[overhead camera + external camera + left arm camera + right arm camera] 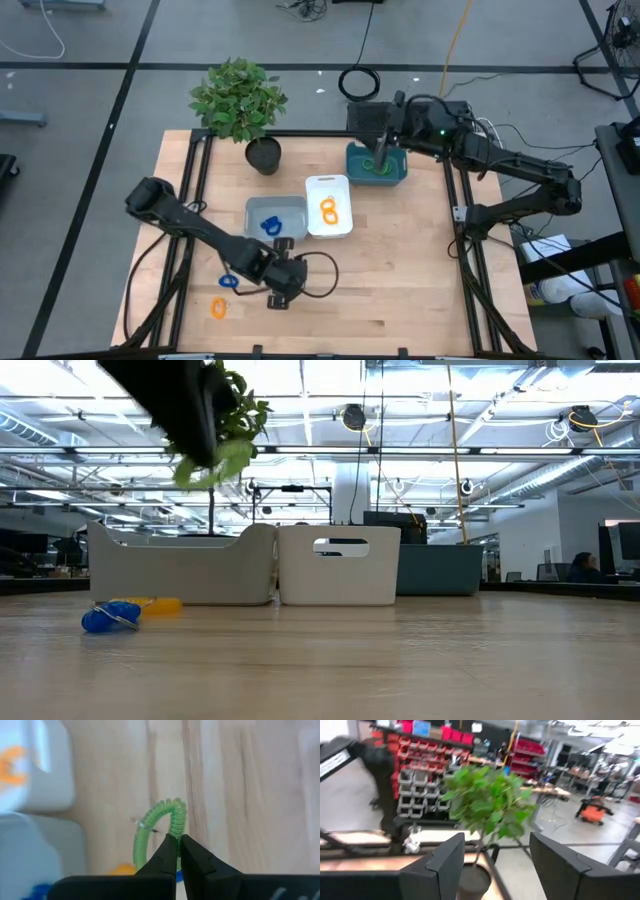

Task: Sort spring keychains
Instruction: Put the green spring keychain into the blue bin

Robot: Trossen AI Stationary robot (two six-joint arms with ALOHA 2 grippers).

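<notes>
My left gripper (179, 840) is shut on a green spring keychain (157, 827), above the table in front of the trays; in the high view it (285, 288) is near the front edge. My right gripper (497, 865) is open and empty over the teal tray (398, 172), which holds green keychains (378, 168). The white tray (340, 185) holds orange keychains (329, 210). The grey tray (255, 210) holds a blue one (270, 226). A blue keychain (228, 282) and an orange one (219, 308) lie on the table; both show in the low view (110, 618). My left gripper pinches the green keychain's coil (176, 827) between its two fingertips, at one side of the loop. The fingers come from above, pointing down toward the table. The loop sticks out past the fingertips, clear of the table, with its small metal ring (146, 826) on the other side.
A potted plant (240, 100) stands at the table's far left, behind the grey tray. A black cable coil (360, 82) lies on the floor beyond the far edge. Bare wood lies to the right of the left gripper.
</notes>
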